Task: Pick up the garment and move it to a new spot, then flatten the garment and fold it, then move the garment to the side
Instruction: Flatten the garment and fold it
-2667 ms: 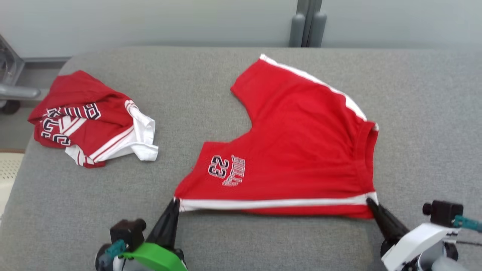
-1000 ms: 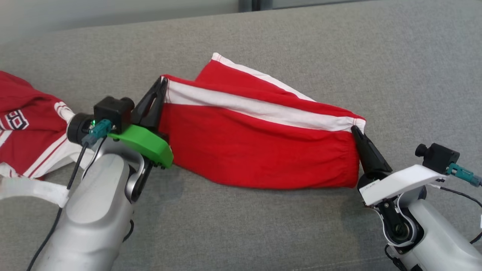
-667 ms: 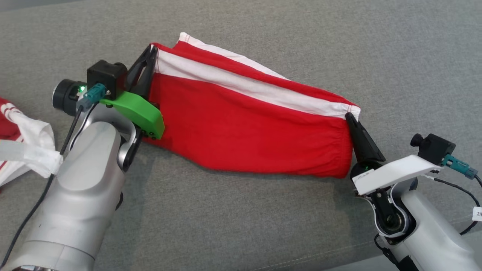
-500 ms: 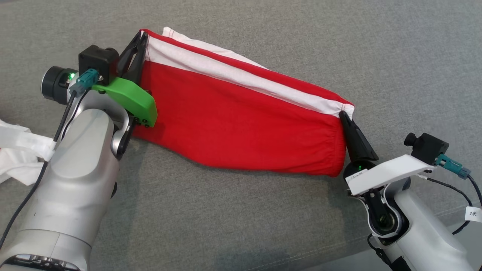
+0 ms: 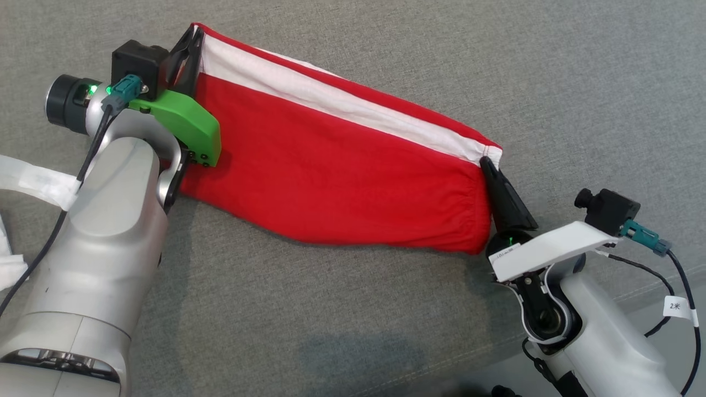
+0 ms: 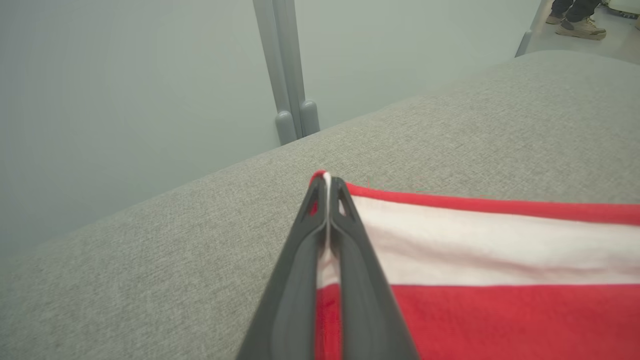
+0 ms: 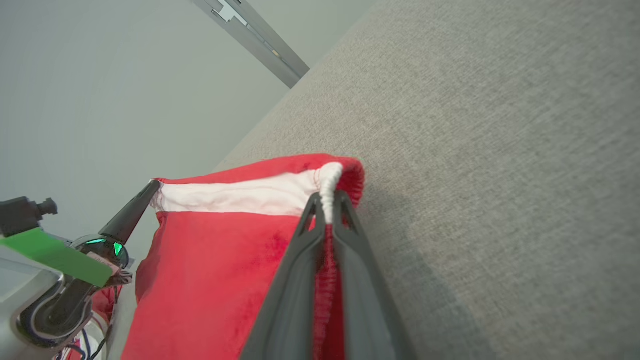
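The red garment (image 5: 342,171), a pair of shorts with a white side stripe, hangs stretched between my two grippers above the grey cushion, folded over on itself. My left gripper (image 5: 193,34) is shut on its upper left corner, and the left wrist view has the stripe (image 6: 475,240) pinched between the dark fingers (image 6: 300,260). My right gripper (image 5: 485,162) is shut on the right corner by the gathered waistband; in the right wrist view that hem (image 7: 327,192) sits between the fingers (image 7: 350,260). The garment's lower edge rests on the cushion.
The grey cushion (image 5: 579,82) spreads all round, with its front edge (image 5: 634,298) at the lower right. A white strip of the other garment (image 5: 33,179) lies at the far left behind my left arm. A person's shoes (image 6: 575,25) stand on the floor far off.
Both grippers have carried the held edge up and away over the garment, folding it in half. The head camera has tilted down and right, so the other garment slid out of view to the left.
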